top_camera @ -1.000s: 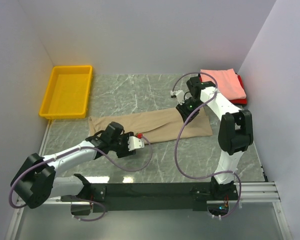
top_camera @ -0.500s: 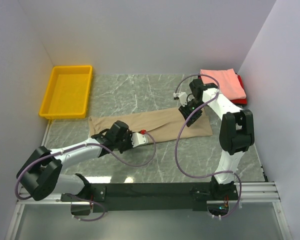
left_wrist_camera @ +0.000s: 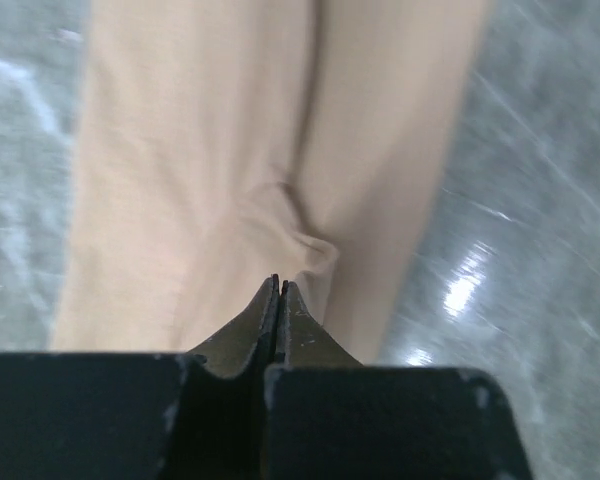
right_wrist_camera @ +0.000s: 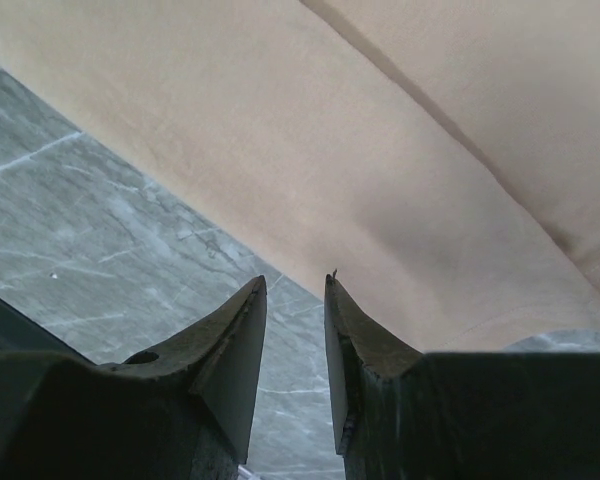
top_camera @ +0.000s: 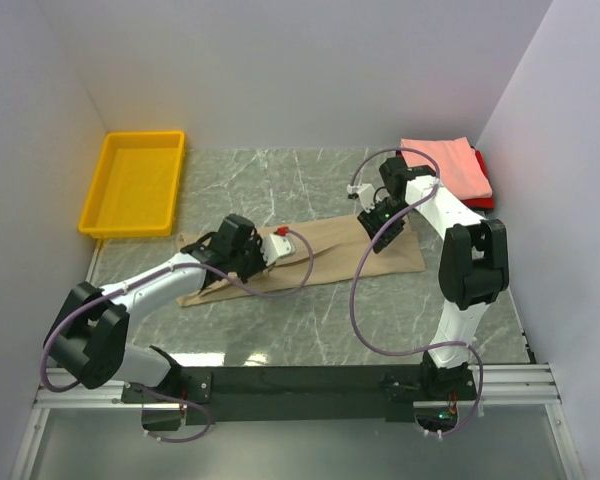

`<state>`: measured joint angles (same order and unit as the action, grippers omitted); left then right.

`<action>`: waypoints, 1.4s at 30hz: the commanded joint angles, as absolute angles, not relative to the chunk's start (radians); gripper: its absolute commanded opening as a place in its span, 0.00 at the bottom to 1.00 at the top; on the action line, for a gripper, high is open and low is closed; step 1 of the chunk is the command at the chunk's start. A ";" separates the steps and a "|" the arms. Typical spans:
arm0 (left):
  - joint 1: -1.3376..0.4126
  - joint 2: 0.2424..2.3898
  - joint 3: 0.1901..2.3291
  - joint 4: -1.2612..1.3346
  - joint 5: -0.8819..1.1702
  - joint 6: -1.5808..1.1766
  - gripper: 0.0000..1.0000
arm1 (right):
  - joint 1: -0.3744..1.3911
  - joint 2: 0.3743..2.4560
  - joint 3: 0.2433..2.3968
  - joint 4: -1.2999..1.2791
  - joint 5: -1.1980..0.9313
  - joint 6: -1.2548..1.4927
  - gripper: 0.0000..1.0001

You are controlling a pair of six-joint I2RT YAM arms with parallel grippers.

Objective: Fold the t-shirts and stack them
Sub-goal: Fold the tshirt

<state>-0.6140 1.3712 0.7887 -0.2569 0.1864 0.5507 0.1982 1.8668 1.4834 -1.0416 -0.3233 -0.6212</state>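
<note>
A soft, matte tan pair of trousers (top_camera: 335,240), folded into a long strip, is being supported by the veined grey marble bench (top_camera: 280,180), its long axis running left to right. A puckered fold is being pinched in the closed jaws of the left gripper (left_wrist_camera: 280,285), while the right gripper (right_wrist_camera: 295,285) is being held over one edge of the trousers, jaws narrowly parted and empty.

Back centre of marble table (top_camera: 280,180) open, between yellow bin (top_camera: 132,183) in back-left corner and salmon-pink t-shirt (top_camera: 445,165) stacked on red t-shirt (top_camera: 486,203) at right wall. Tan trousers span middle. Front strip open; purple cable (top_camera: 351,295) loops across, left arm (top_camera: 150,290) bars near-left.
</note>
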 commanded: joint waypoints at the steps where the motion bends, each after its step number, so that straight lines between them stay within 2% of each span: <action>1: -0.578 1.388 0.887 -0.256 0.212 0.514 0.01 | 0.190 1.865 1.551 -1.052 -0.357 -0.611 0.37; 9: -0.528 1.463 1.002 -0.248 0.193 0.531 0.01 | 0.190 1.942 1.657 -1.072 -0.397 -0.581 0.37; 16: -0.526 1.541 1.015 -0.252 0.224 0.496 0.01 | 0.190 1.956 1.666 -1.077 -0.393 -0.586 0.37; 21: -0.526 1.589 1.026 -0.229 0.264 0.468 0.16 | 0.190 1.956 1.661 -1.080 -0.391 -0.583 0.37; 27: -0.545 1.643 1.057 -0.235 0.343 0.472 0.12 | 0.190 1.967 1.677 -1.088 -0.385 -0.581 0.37; 29: -0.549 1.655 1.064 -0.242 0.362 0.479 0.18 | 0.192 1.971 1.684 -1.089 -0.385 -0.580 0.37; 30: -0.551 1.670 1.074 -0.255 0.392 0.477 0.27 | 0.190 1.976 1.689 -1.094 -0.385 -0.578 0.37; 32: -0.546 1.671 1.095 -0.294 0.420 0.477 0.38 | 0.192 1.980 1.698 -1.097 -0.387 -0.574 0.37; 33: -0.542 1.655 1.100 -0.307 0.434 0.471 0.53 | 0.193 1.980 1.701 -1.097 -0.387 -0.572 0.37; 37: -0.448 1.585 1.118 -0.371 0.486 0.410 0.57 | 0.190 2.009 1.732 -1.114 -0.371 -0.566 0.38; 42: -0.333 1.490 1.092 -0.526 0.437 0.449 0.49 | 0.190 2.074 1.744 -1.077 -0.278 -0.542 0.36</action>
<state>-0.3668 1.5745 1.0740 -0.4137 0.4297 0.4427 0.1982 2.0266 1.7050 -1.0927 -0.3386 -0.5659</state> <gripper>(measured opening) 0.498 0.363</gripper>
